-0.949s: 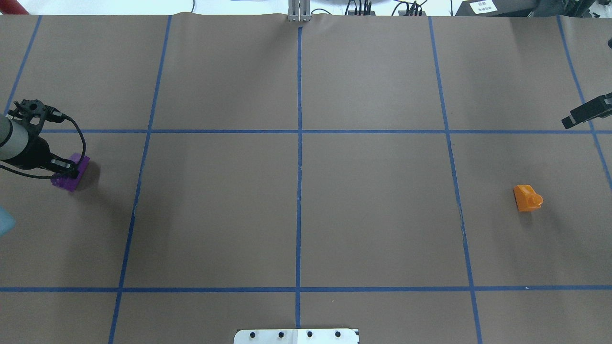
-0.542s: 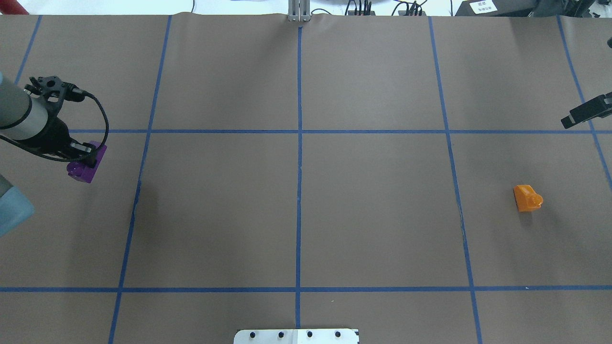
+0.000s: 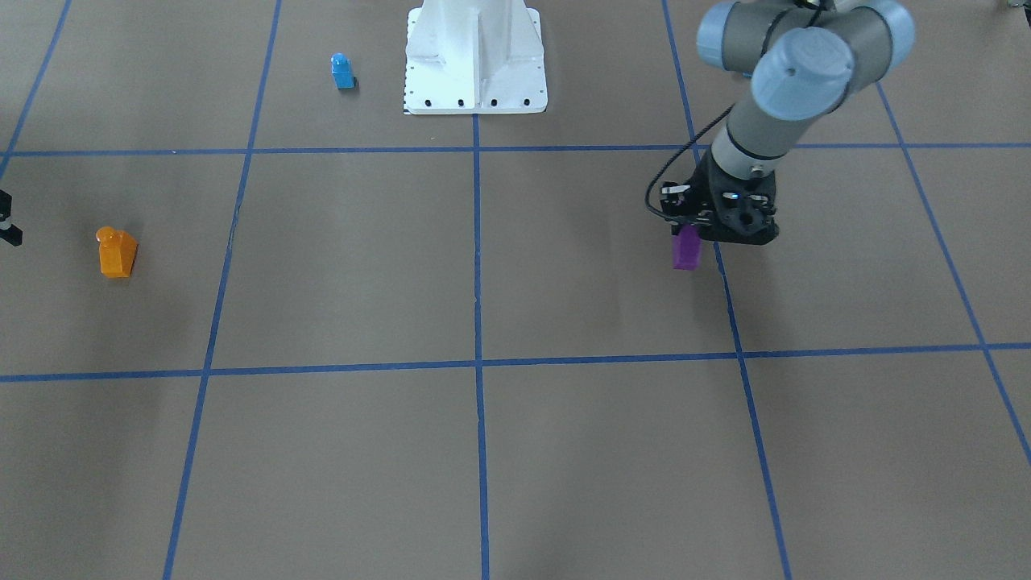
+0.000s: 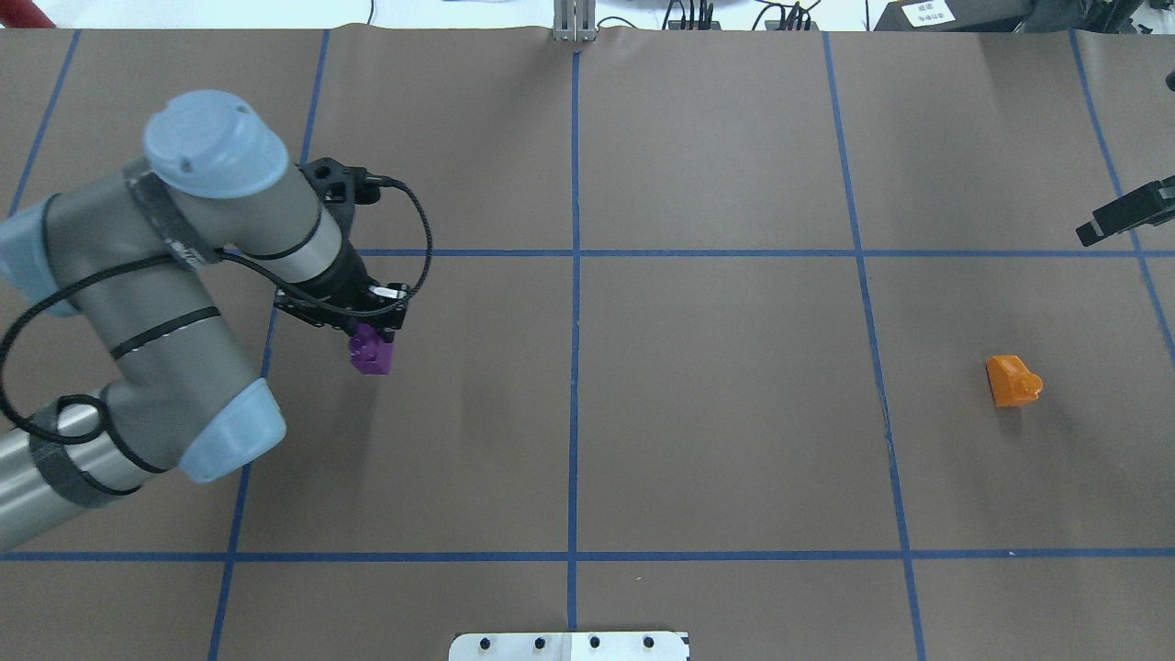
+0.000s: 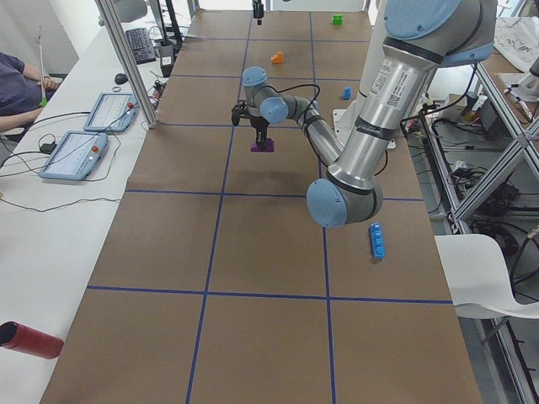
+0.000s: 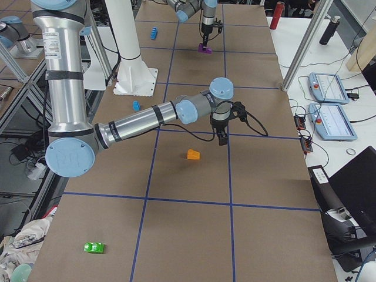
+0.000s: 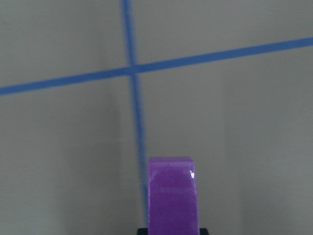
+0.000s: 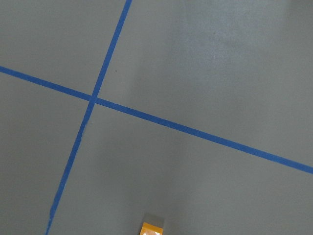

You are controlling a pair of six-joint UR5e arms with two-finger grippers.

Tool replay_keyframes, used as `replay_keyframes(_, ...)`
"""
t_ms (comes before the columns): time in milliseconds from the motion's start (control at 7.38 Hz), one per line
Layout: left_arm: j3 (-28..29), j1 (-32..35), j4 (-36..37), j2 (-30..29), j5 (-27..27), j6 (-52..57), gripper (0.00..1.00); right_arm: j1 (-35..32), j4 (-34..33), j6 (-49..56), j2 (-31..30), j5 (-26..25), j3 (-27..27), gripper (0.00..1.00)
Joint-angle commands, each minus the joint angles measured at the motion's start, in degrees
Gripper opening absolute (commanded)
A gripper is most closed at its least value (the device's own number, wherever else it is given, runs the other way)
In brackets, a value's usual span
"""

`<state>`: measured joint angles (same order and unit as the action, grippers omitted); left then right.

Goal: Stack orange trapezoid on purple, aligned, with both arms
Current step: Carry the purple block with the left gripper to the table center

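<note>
Left gripper (image 3: 691, 232) holding purple (image 3: 686, 250), small blue brick (image 3: 343, 71) near white pedestal (image 3: 475, 56)

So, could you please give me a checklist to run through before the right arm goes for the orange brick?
1. Purple brick gripped by the left gripper: ok, its jaws are shut around the brick's middle.
2. Orange brick free to grasp: ok, it lies alone on the table with nothing touching it.
3. Right gripper above the orange brick: not ok, it stands off to one side of it.
4. Right jaws open: ok, they are wide open.
5. Orange brick's stud pointing up: cannot tell.
6. Space between the two bricks free: ok, the overhead view shows nothing there.
</note>
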<state>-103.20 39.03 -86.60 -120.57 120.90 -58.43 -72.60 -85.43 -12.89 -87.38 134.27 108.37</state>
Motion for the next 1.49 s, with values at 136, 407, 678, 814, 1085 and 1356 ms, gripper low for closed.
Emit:
replay_keyframes(136,14.6,-7.6,-0.4,-16.4,-9.1,-6.3,0.00,0.0,0.0,0.0,0.0,0.0,-0.1,1.00)
replay_keyframes(407,19.9,-9.2,-3.7,-19.2,-9.2,-6.3,0.00,0.0,0.0,-0.3,-0.1,0.0,-0.1,1.00)
replay_keyframes(678,24.3,-10.7,-10.1,-19.4,-9.2,-8.6,0.00,0.0,0.0,-0.3,-0.1,0.0,-0.1,1.00)
replay_keyframes(814,25.3,-11.3,-10.5,-20.3,-9.2,-8.9,0.01,0.0,0.0,-0.3,-0.1,-0.1,-0.1,1.00)
replay_keyframes(1085,25.4,-11.4,-10.3,-20.8,-9.2,-9.1,0.14,0.0,0.0,-0.3,0.0,-0.1,0.0,1.00)
replay_keyframes(1356,26.1,-11.4,-10.6,-20.8,-9.2,-9.1,0.29,0.0,0.0,-0.3,0.0,-0.1,0.0,1.00)
